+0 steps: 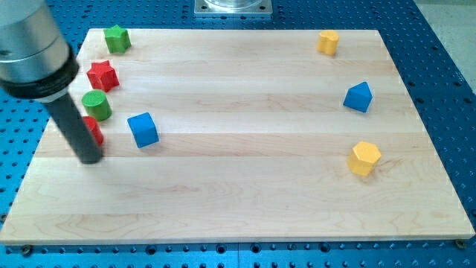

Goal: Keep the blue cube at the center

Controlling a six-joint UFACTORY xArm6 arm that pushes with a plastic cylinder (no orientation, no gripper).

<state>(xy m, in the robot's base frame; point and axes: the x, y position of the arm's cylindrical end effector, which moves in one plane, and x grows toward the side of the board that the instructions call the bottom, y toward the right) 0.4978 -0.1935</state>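
Light wood makes up the board [245, 193], with long pale planks running across it. Under the board is a blue metal table [446, 45] full of small round holes. A grey metal plate [233, 7] sits at 12 o'clock, just past the board's top edge. I cannot see any words, labels or brand names anywhere.

The blue cube [143, 129] sits at about 9 o'clock from the board's middle, well apart from the middle. My tip [90, 159] is at 8 o'clock from the blue cube, near it but not touching. There is no claw here, only a dark rod, so it holds nothing.

A red block [95, 131] is partly hidden behind the rod, so I cannot tell its shape. Just above it is a green cylinder [97, 105], then a red star [103, 75], then a green star [117, 38] near the top left corner.

On the view's right side are a yellow block [328, 42] at 1 o'clock, a blue wedge-like block [358, 97] at 3 o'clock, and a yellow hexagon block [364, 158] at 4 o'clock.
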